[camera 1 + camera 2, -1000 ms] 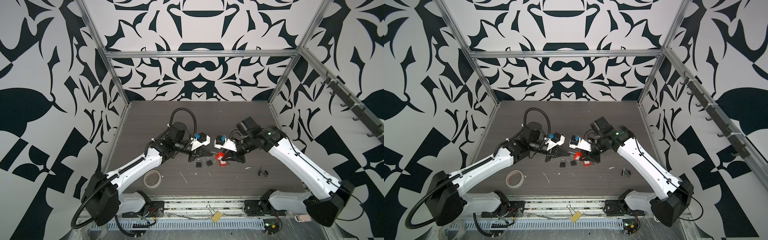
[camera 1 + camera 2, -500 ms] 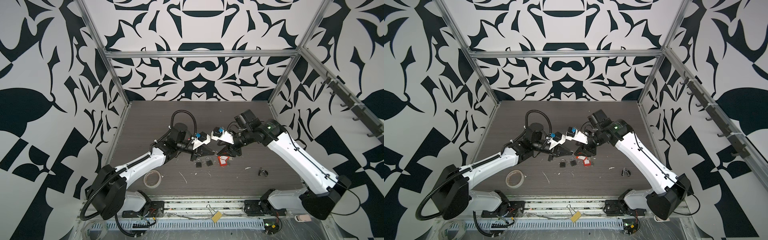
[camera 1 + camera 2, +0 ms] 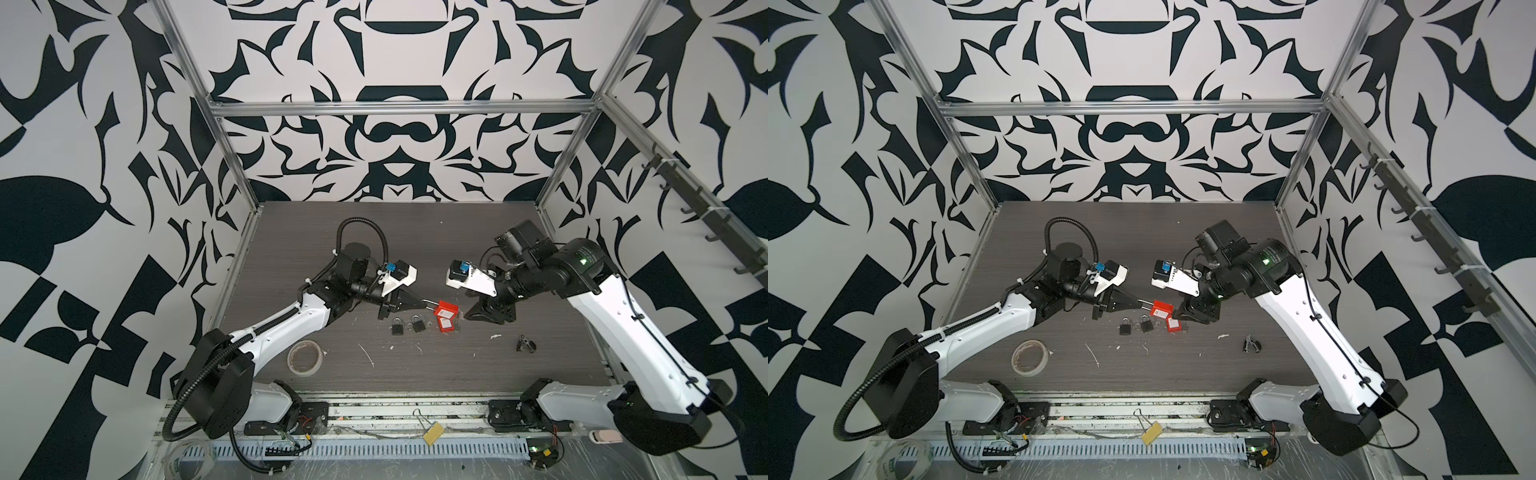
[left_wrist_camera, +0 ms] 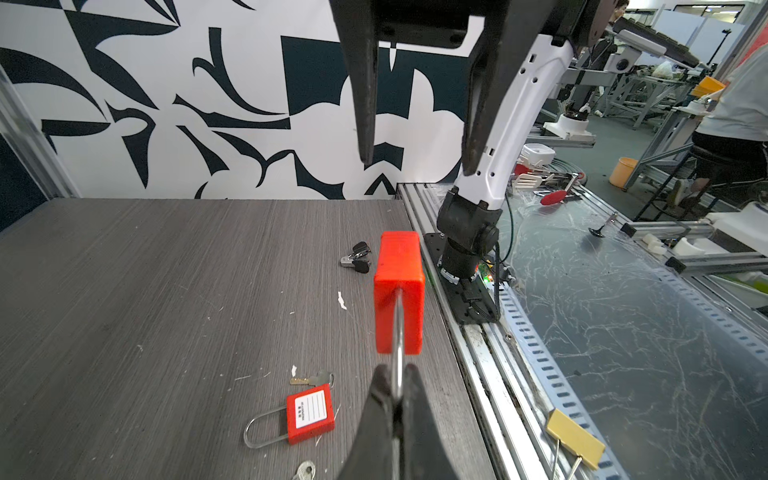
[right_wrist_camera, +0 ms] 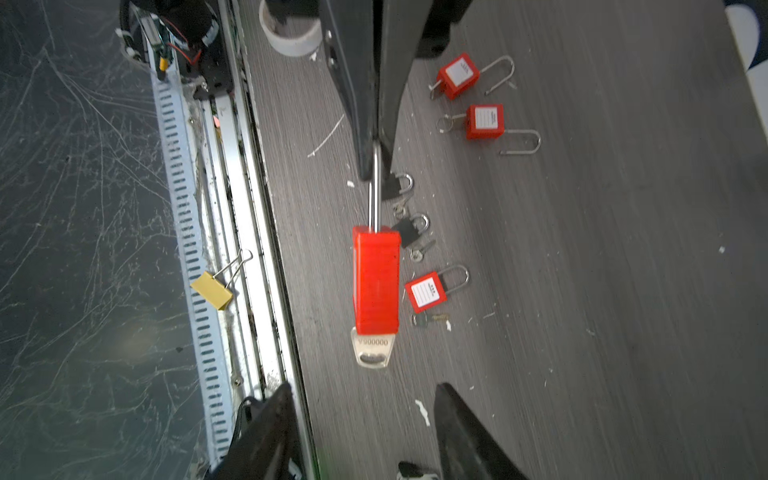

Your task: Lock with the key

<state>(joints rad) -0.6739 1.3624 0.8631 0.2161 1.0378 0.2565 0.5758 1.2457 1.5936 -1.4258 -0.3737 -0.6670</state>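
The left gripper [image 4: 397, 374] is pinched tight on the steel shackle [image 5: 375, 199] of a blocky red padlock [image 5: 376, 282], held above the middle of the table [image 3: 457, 374]. A silver key [image 5: 372, 353] sticks out of its base. Just to the right, the right gripper [image 5: 363, 388] stands with its jaws apart, touching nothing.

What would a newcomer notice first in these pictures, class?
A red padlock hangs above the table, its shackle pinched in the left gripper, with a key in its base. The open right gripper faces it from the key end. Two black padlocks lie on the table nearby.
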